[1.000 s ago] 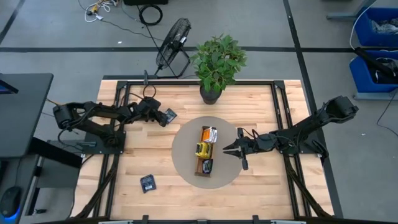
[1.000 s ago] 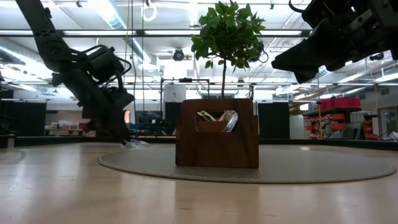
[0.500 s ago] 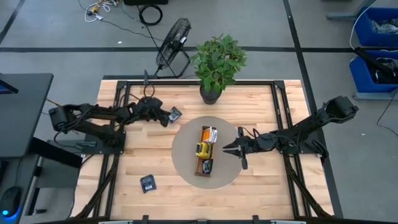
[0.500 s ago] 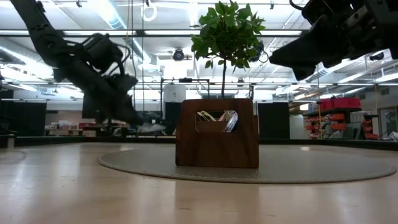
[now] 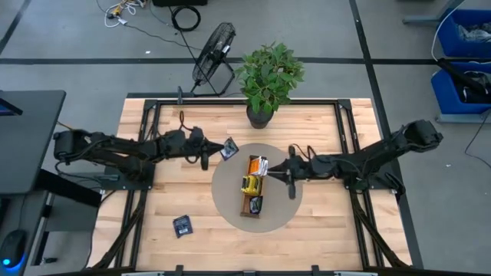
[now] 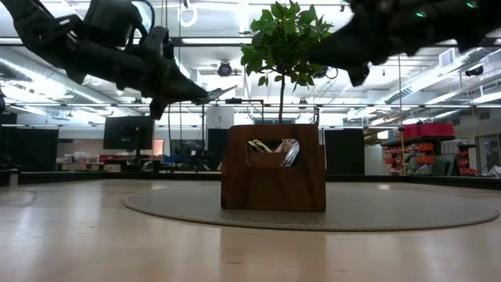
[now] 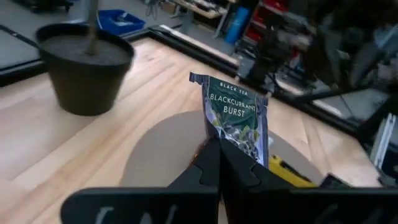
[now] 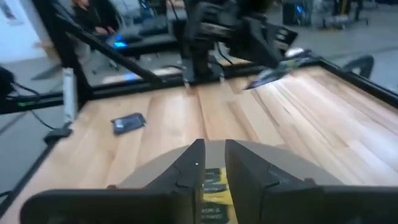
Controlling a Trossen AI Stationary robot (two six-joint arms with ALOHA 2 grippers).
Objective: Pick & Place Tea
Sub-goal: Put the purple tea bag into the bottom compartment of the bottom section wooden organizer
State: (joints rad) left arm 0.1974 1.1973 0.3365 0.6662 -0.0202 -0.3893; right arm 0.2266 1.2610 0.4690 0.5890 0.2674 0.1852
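Only the left wrist view lets you read the navy sachet (image 7: 234, 122): "BLACK TEA, BLACKCURRANT BURST", clamped in the left gripper (image 5: 217, 152) above the round mat's (image 5: 226, 192) edge. The wooden tray (image 5: 254, 186) holds yellow and dark sachets. The right gripper (image 5: 271, 174) hovers beside it, fingers slightly apart, empty

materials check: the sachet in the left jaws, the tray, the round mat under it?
Sachet: looks like glossy printed foil or coated paper; dark, crinkled edge, printed "Black Tea Blackcurrant Burst". Held by the left gripper.
Tray: brown wood, smooth matte finish, faint grain, cut-out handle slot.
Round mat: grey, flat, matte; possibly felt or rubber, cannot tell.
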